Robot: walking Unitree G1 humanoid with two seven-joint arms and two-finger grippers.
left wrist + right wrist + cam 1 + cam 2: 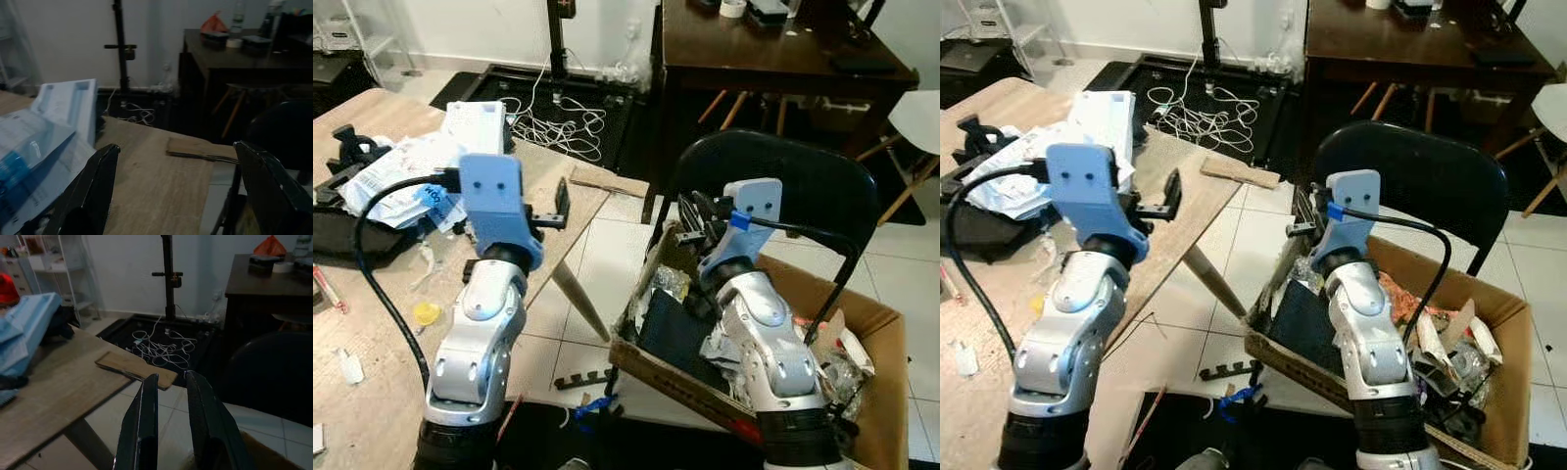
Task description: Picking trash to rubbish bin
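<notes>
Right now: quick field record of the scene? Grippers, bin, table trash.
left gripper: open, empty, raised over the wooden table
right gripper: fingers nearly closed, nothing visible between them, above the cardboard box
bin: cardboard box on the seat of a black chair, already holding trash
table trash: plastic wrappers, cardboard strip at table corner

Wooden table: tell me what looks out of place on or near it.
A flat cardboard strip lies at the wooden table's far corner, jutting past the edge. Crumpled plastic wrappers clutter the top. A black comb-like strip lies on the floor tiles near the chair with the cardboard box.
</notes>
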